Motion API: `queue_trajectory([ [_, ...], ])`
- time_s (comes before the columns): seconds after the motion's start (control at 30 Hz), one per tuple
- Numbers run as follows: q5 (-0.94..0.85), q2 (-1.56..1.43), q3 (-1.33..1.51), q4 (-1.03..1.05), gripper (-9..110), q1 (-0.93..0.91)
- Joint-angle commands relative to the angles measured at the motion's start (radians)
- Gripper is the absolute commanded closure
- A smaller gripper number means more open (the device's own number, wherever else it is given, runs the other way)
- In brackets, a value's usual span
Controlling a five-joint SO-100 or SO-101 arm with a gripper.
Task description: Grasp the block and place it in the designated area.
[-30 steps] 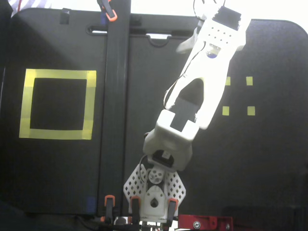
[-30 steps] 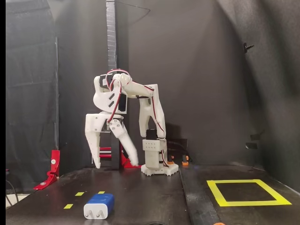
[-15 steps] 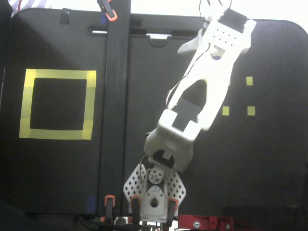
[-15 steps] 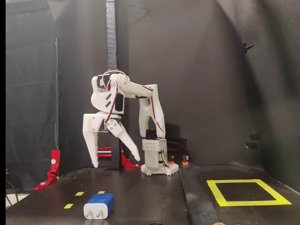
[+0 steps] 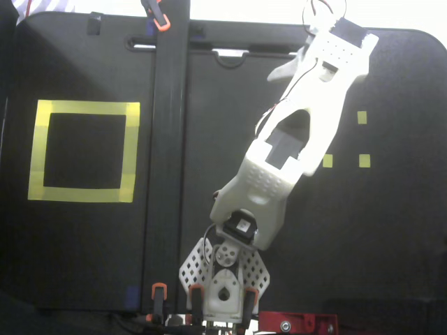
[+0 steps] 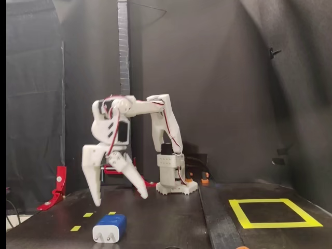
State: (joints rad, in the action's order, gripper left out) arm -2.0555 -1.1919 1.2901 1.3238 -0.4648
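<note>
Blue block (image 6: 110,227) sits on the counter (image 6: 166,218) below the tool (image 6: 120,197) — fingers spread wide, apparently to straddle it for a grasp.

Pretty dim all round; white glare blows out the top edge from above, and the arm (image 6: 116,150) looks slightly motion-blurred.
</note>
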Motion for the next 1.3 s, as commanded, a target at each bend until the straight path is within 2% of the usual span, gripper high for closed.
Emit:
queue_trajectory([
  [0.0, 0.003, 0.006, -0.041, -0.018, 58, -0.011],
  [1.27, 0.041, 0.186, -0.04, -0.146, 59, 0.005],
])
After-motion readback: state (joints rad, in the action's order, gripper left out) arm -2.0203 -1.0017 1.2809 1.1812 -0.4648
